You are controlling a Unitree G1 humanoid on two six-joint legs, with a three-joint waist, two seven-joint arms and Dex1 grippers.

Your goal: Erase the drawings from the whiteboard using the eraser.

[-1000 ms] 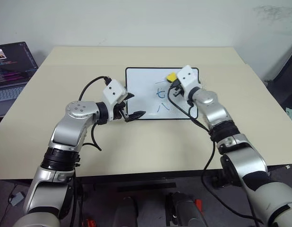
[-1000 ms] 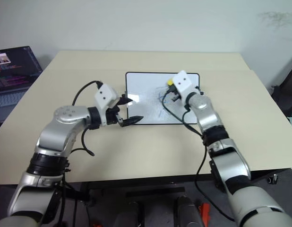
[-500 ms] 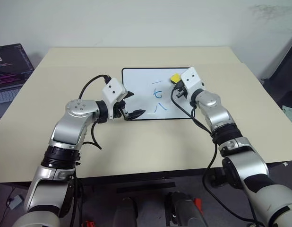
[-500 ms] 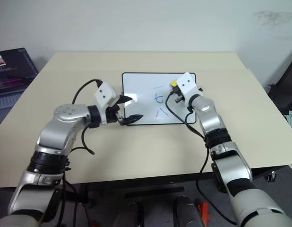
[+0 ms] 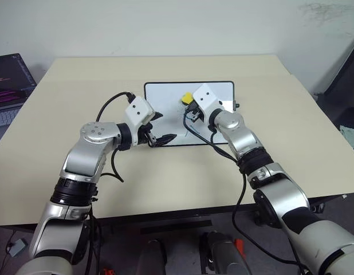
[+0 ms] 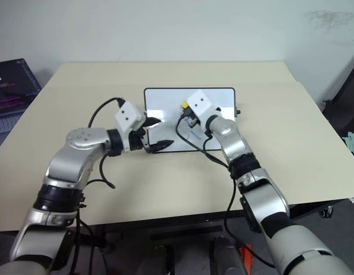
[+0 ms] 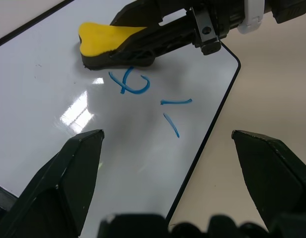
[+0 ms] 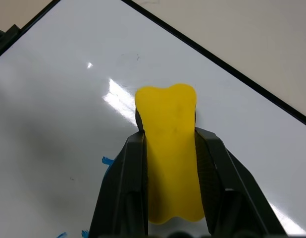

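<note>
Head views: a whiteboard (image 5: 165,114) is seen flat on a beige table (image 5: 280,149), near the middle, a laptop (image 5: 8,86) off at the table's left edge. The left gripper (image 5: 162,129) is held at the board's near left corner, fingers spread apart, nothing between them. The right gripper (image 5: 189,109) is reached over the board's middle w/ a yellow eraser (image 5: 188,97) pinched at its tip. Left wrist view: the eraser's dark underside is seen down on the white surface, just beside the drawings (image 7: 143,94), a blue loop right next to it and two short blue strokes a bit further off, near the board's rounded corner. The black frame is seen along that edge, bare table beyond. Own two fingers (image 7: 69,173) are wide apart, empty. Right wrist view: the eraser is clamped between the two black fingers (image 8: 123,183), squeezed in at its waist, its front end poking past the tips; small blue marks are seen beside the left finger, glare spots on the board.
</note>
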